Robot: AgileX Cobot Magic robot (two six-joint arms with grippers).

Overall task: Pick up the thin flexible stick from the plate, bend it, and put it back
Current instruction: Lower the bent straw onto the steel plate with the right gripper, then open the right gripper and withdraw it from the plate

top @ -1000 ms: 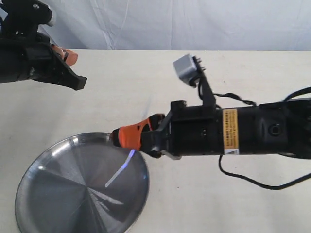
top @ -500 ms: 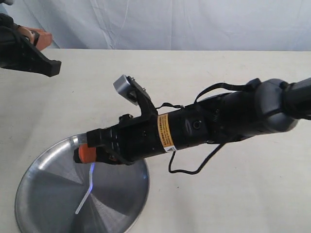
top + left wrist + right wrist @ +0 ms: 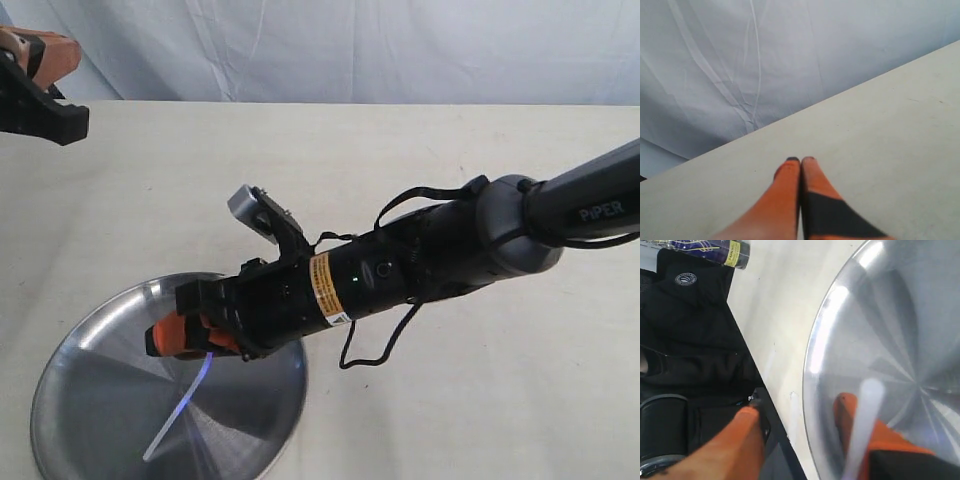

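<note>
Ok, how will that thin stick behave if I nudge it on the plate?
Probably very light and bendy: the stick is thin and translucent. It will likely skid easily, since the plate is smooth, shiny metal. It looks tube-like, so it may roll, though the raised rim should stop it.

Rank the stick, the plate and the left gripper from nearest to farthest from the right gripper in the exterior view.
1. thin flexible stick: its upper end meets the right gripper and the rest slants down over the plate.
2. plate: lower left of the view, with the right gripper over its upper part.
3. left gripper: far off in the top-left corner.
</note>
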